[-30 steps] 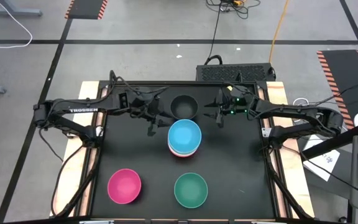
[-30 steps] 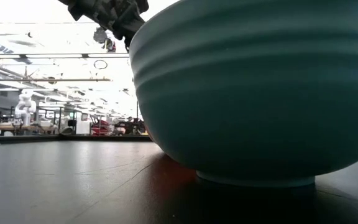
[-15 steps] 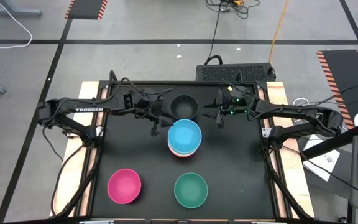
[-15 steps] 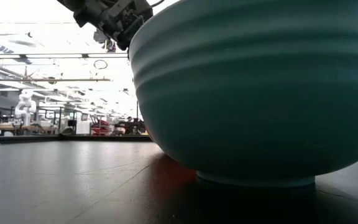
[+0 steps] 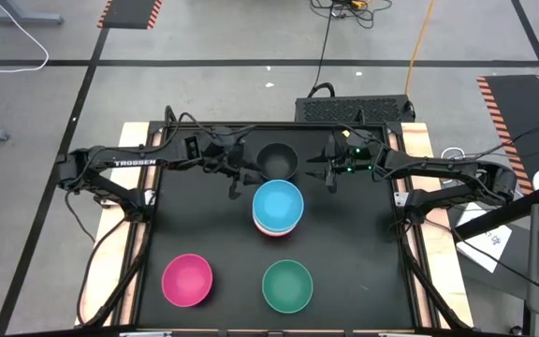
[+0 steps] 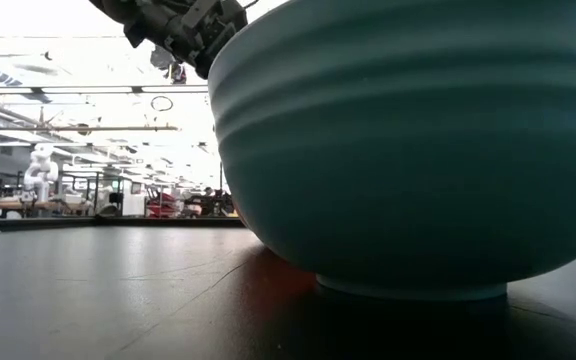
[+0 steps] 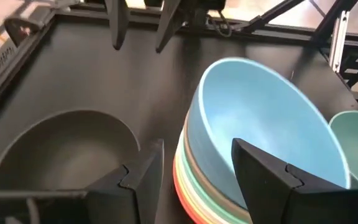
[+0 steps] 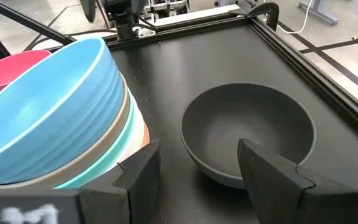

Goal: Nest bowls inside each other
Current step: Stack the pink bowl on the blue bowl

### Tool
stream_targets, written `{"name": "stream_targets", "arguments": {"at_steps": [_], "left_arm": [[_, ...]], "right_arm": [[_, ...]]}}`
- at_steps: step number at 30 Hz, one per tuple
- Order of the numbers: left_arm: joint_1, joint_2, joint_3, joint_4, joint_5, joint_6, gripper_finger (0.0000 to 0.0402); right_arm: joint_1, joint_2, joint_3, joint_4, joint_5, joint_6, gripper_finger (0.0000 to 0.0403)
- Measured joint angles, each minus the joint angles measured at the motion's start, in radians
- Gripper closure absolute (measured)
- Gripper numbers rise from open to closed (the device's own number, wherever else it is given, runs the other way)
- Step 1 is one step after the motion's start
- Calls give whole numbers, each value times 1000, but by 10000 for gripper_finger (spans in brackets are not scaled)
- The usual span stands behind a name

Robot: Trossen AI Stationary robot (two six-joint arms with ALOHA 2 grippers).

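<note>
A stack of several nested bowls, light blue bowl (image 5: pixel 278 203) on top, stands at the table's middle. A black bowl (image 5: pixel 276 160) sits on its base just beyond it. A magenta bowl (image 5: pixel 187 279) and a teal bowl (image 5: pixel 287 285) stand near the front edge. My left gripper (image 5: pixel 238 183) hovers open, left of the stack and above the table; in its wrist view (image 7: pixel 197 149) the stack's rim (image 7: pixel 194 155) shows between its fingers. My right gripper (image 5: pixel 330 176) hangs open, right of the black bowl (image 8: pixel 247 137), and holds nothing.
Raised black rails (image 5: pixel 148 234) run round the table's mat. In the low view the teal bowl (image 6: pixel 408 150) fills most of the picture, and an arm (image 6: pixel 178 25) shows at the top left. Bare mat lies right of the stack.
</note>
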Motion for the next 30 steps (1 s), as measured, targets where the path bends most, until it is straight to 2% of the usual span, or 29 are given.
{"name": "stream_targets", "arguments": {"at_steps": [6, 11, 17, 24, 30], "left_arm": [[4, 3, -1, -6, 5, 17, 211], [9, -6, -1, -17, -35, 54, 211], [11, -66, -1, -33, -50, 123, 211], [11, -185, -14, -94, -104, 149, 211], [14, -312, -136, -111, -150, 99, 211]], "right_arm": [[0, 0, 0, -18, 0, 0, 197], [6, 0, -4, -39, -1, -14, 197], [33, -23, -82, 57, -8, -39, 197], [10, -186, -186, 139, 17, -28, 197], [7, -327, -252, 98, 69, -11, 197]]}}
